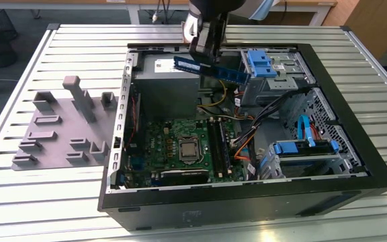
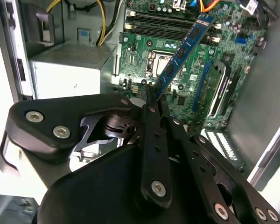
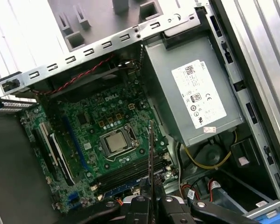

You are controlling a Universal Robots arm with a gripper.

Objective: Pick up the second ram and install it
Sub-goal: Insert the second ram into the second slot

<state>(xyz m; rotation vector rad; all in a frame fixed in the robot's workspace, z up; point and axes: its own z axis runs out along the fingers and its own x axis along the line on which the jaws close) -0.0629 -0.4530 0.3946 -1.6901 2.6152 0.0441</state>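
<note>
Clamped tight, my gripper (image 2: 151,95) has the second ram (image 1: 211,70) by its middle, the stick slanting in the air above the open computer case (image 1: 355,151). So the pick-up is done; seating it in the memory slots (image 1: 218,143) on the motherboard (image 3: 107,135) remains.

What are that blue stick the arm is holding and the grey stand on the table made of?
The second ram, clamped in the gripper, looks like a rigid blue circuit board carrying small dark chips, slightly glossy. The grey holder tray appears to be matte moulded or printed plastic: uniform dull grey, blocky uprights, no shine.
</note>
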